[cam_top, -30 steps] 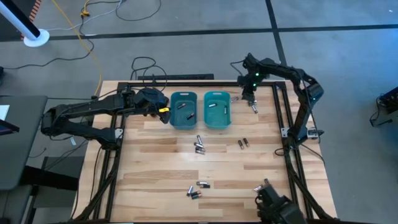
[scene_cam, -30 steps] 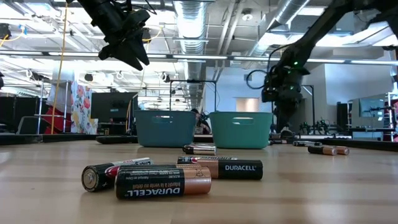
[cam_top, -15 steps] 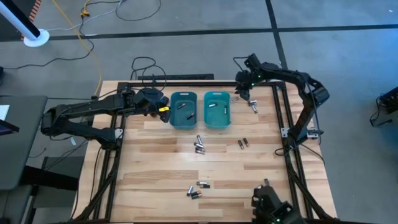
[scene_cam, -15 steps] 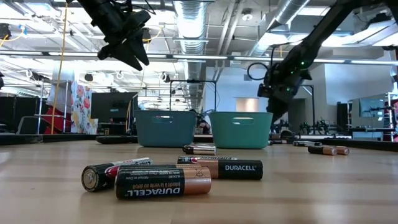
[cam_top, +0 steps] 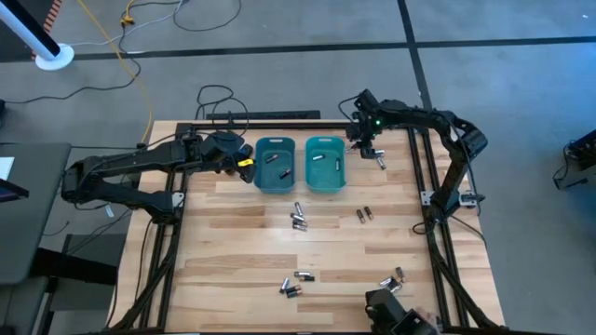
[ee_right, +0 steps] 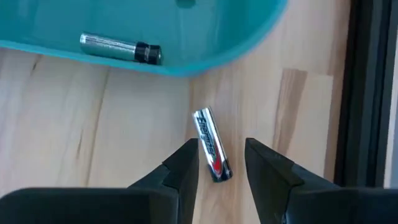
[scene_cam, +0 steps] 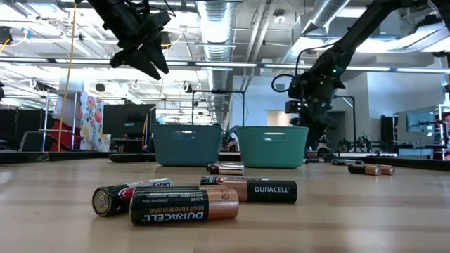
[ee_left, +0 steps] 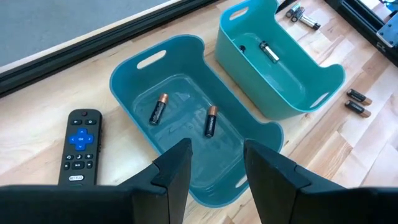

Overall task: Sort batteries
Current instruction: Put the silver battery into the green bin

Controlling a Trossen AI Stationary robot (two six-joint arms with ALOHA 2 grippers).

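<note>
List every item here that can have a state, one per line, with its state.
Left bin: holds two copper-ended batteries.
Right bin: holds two batteries.
Silver battery: lying on the table, outside the bins.
Left end effector: open, empty, above the left bin.
Right end effector: open, over the silver battery.

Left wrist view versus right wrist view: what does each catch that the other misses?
Only the left wrist view shows the remote, the left bin with two copper-ended cells, and the open left claw above it. Only the right wrist view shows the open right claw over a loose silver cell on the wood. Both show a silver cell in the right bin.
</note>
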